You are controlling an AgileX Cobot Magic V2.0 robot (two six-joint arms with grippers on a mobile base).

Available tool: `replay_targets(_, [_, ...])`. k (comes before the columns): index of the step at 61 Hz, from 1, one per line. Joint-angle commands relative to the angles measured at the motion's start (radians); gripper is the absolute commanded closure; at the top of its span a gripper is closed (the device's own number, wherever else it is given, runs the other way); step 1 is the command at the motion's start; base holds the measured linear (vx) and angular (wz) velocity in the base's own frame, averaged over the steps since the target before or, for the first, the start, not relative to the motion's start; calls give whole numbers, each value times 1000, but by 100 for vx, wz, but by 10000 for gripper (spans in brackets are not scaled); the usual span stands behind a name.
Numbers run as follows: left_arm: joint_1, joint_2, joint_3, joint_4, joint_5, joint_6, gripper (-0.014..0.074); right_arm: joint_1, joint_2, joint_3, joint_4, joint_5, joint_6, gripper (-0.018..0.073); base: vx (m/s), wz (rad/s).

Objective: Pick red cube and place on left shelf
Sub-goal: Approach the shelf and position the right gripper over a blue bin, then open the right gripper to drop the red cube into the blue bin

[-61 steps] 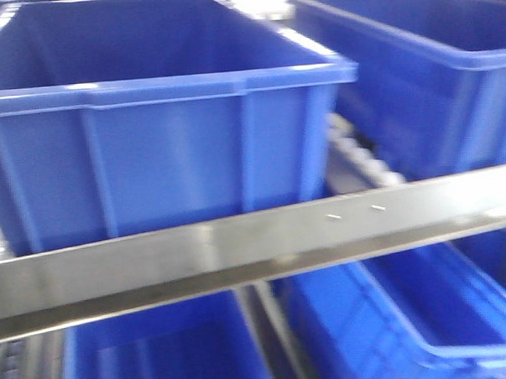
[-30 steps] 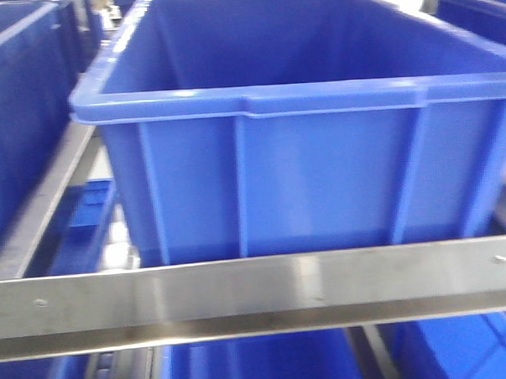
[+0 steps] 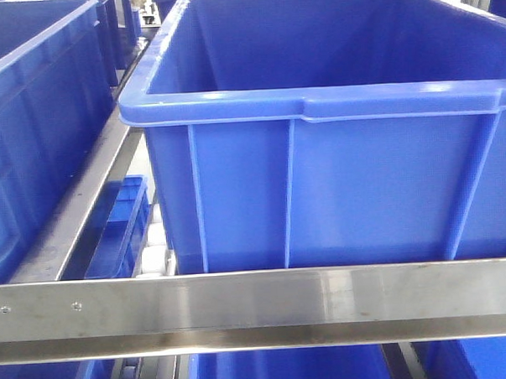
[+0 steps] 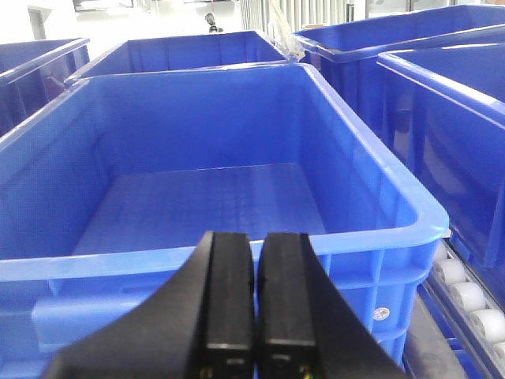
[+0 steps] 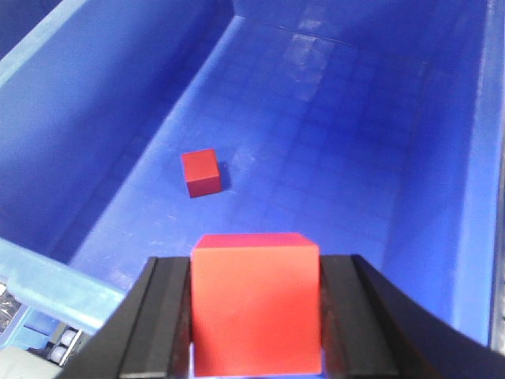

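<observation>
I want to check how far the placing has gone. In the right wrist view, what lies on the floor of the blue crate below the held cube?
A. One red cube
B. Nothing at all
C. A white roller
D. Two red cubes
A. One small red cube lies alone on the floor of the blue crate, while the right gripper holds a second red cube between its fingers above it.

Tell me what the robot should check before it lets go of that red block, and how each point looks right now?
1. Red cube clamped in right gripper: ok.
2. Gripper above the blue crate, not over its rim: ok.
3. Floor below free; a second red cube lies further in, apart: ok.
4. Drop height above the floor: cannot tell.
5. Left gripper shut, empty, outside another crate: ok.
6. Steel rail clear of the arms: cannot tell.
</observation>
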Motion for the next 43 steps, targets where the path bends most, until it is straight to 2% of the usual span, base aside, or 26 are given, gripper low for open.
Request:
replay_targets(1, [-5,8,22,-7,-83,1,491,1,-7,-30,-13,-81,-6,501,0,0])
replay_targets(43, [-5,8,22,-7,-83,1,491,1,-7,-30,-13,-81,-6,501,0,0])
